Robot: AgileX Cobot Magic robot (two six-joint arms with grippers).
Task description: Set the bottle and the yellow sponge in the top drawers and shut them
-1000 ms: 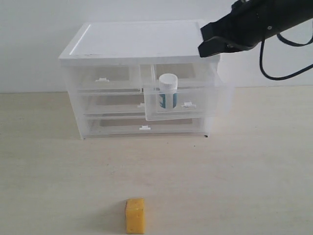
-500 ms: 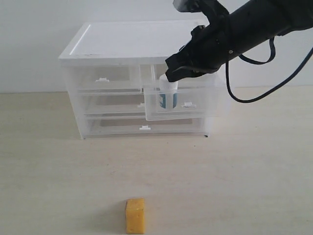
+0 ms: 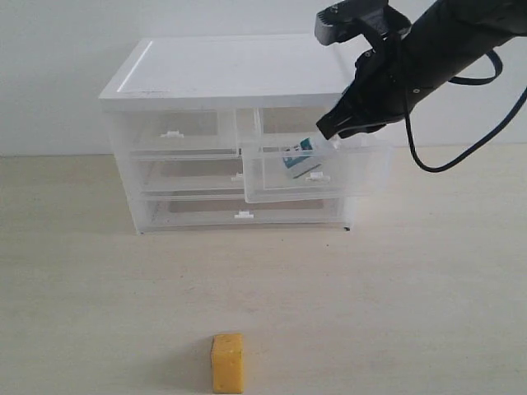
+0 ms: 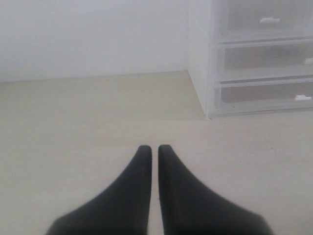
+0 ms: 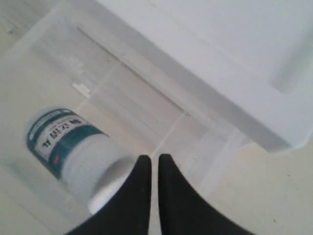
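The bottle [image 3: 300, 156] lies tipped over inside the pulled-out top right drawer [image 3: 329, 177]; its teal label and white cap show in the right wrist view [image 5: 73, 154]. My right gripper [image 3: 331, 132] hovers shut over that drawer, its fingertips [image 5: 154, 157] beside the cap with nothing held. The top left drawer [image 3: 171, 134] sits pushed in, white tab handle showing. The yellow sponge [image 3: 228, 362] stands on the table near the front edge. My left gripper [image 4: 153, 148] is shut and empty, well above the bare table in front and to the left of the cabinet [image 4: 244, 58].
The translucent cabinet [image 3: 165, 74] has a flat white top and two full-width drawers [image 3: 244, 216] below, both pushed in. A black cable [image 3: 486, 123] loops from the right arm. A white wall stands behind.
The bottle, upright in the open drawer a second ago, now lies on its side. My right arm came down onto it from the upper right, then drew back a little to the right.
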